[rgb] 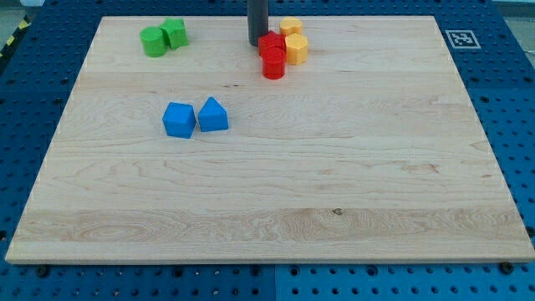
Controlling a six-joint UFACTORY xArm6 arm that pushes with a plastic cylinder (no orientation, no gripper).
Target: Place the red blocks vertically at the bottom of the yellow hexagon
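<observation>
Two red blocks sit near the view's top centre: an upper red block (271, 43) and a red cylinder (273, 64) right below it, touching. A yellow hexagon (296, 48) stands just right of the upper red block, touching it. A second yellow block (290, 25) lies right above the hexagon. My tip (257, 43) is at the upper red block's left side, against it or nearly so. The rod runs up out of the view.
Two green blocks (164, 37) lie together at the top left. A blue block (179, 119) and a blue pointed block (212, 114) sit side by side left of centre. The wooden board (267, 209) rests on a blue perforated table; a marker tag (461, 38) is at its top right corner.
</observation>
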